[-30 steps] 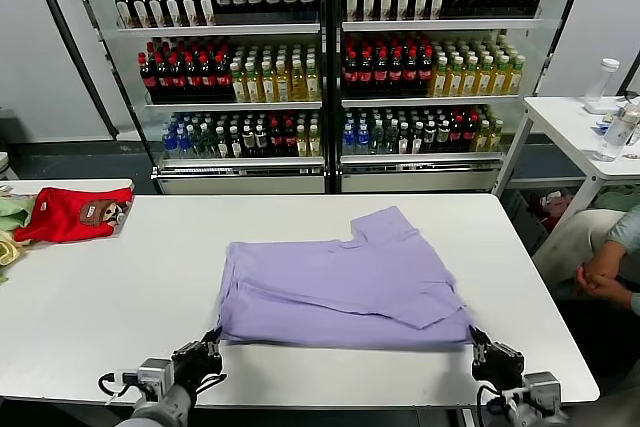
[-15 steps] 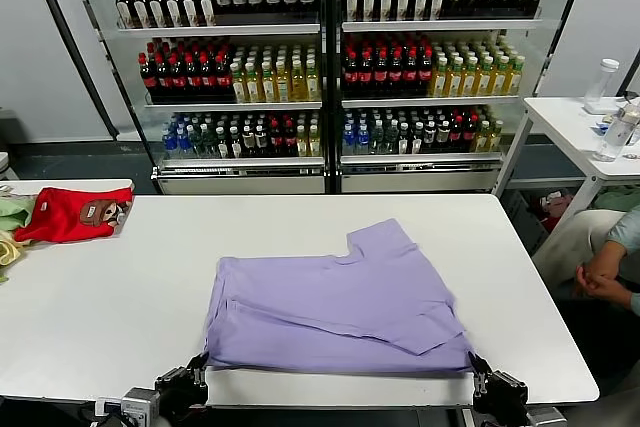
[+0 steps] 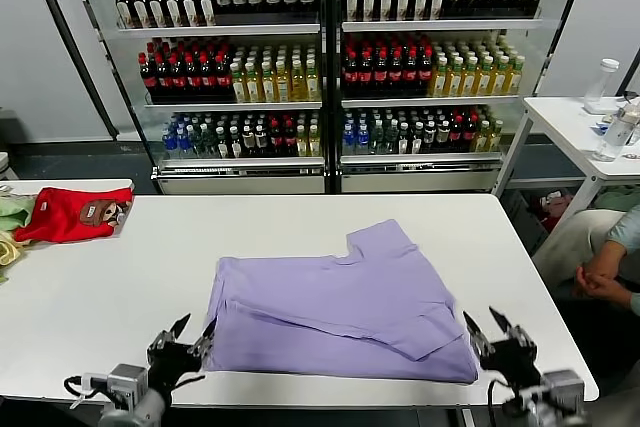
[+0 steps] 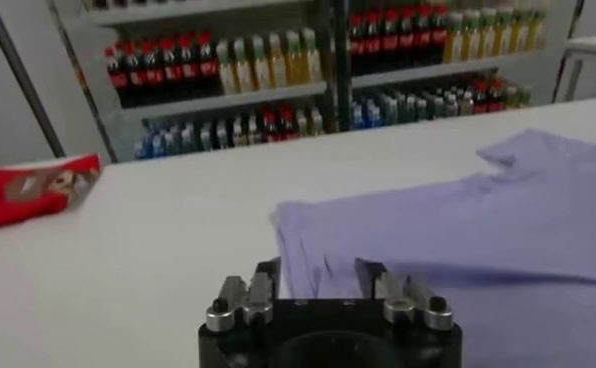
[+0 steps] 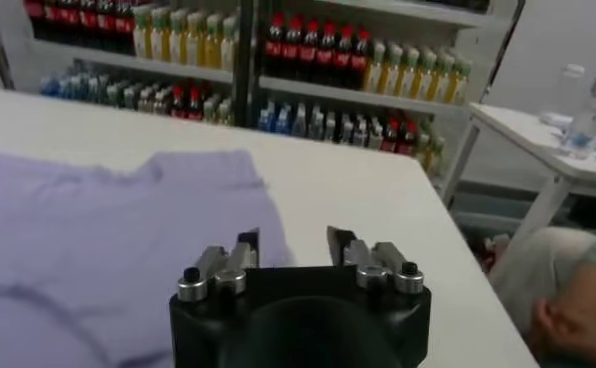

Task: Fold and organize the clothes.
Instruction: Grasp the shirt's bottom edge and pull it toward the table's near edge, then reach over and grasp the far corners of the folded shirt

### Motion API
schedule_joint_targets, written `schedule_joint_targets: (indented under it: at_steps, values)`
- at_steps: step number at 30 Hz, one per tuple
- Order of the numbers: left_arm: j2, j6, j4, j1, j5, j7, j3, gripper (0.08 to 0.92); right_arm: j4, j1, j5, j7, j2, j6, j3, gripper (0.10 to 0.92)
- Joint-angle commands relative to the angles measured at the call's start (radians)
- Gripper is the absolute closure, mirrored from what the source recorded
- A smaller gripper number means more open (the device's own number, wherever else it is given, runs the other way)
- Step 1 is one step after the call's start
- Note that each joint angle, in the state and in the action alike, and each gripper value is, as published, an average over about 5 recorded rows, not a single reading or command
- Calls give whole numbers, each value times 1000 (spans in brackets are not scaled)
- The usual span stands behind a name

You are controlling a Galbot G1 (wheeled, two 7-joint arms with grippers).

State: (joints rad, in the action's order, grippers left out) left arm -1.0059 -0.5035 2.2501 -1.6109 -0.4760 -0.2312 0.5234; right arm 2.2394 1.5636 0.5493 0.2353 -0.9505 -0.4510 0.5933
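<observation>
Both grippers, left and right, sit spread wide and empty at the near corners of the folded lavender cotton T-shirt, probably so the fold lies flat on the white table.

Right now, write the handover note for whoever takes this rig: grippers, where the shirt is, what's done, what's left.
Left gripper: open, holding nothing, at the near left corner of the lavender T-shirt.
Right gripper: open, holding nothing, at the shirt's near right corner.
Shirt: lies released on the white table, near the front edge, plain side up, folded over once with a sleeve poking out toward the far side.
Done: a first fold, now laid flat.
Left: probably fold in the sleeve and sides, then put it away; a red garment lies at the table's far left.
</observation>
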Motion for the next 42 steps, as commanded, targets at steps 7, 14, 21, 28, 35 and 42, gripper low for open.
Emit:
schedule_joint_targets:
  at_steps: [7, 14, 21, 28, 35, 42]
  values:
    - [24, 11, -465, 537, -80, 175, -109, 209, -593, -891, 65, 67, -139, -126, -476, 218]
    - [16, -41, -658, 682, -138, 231, -150, 177, -868, -1033, 10, 55, -287, -126, -537, 203]
    - [-7, -68, -750, 738, -100, 248, -179, 177, -1032, -1083, -40, 9, -351, -110, -529, 202]
    - [-23, -38, -786, 751, -67, 259, -195, 177, -1078, -1072, -53, 8, -408, -99, -517, 202]
    - [-20, -45, -771, 736, -77, 279, -198, 177, -1097, -1061, -55, 18, -412, -93, -507, 202]
    - [-16, -51, -753, 716, -75, 289, -191, 198, -1073, -1053, -19, 58, -398, -97, -511, 224]
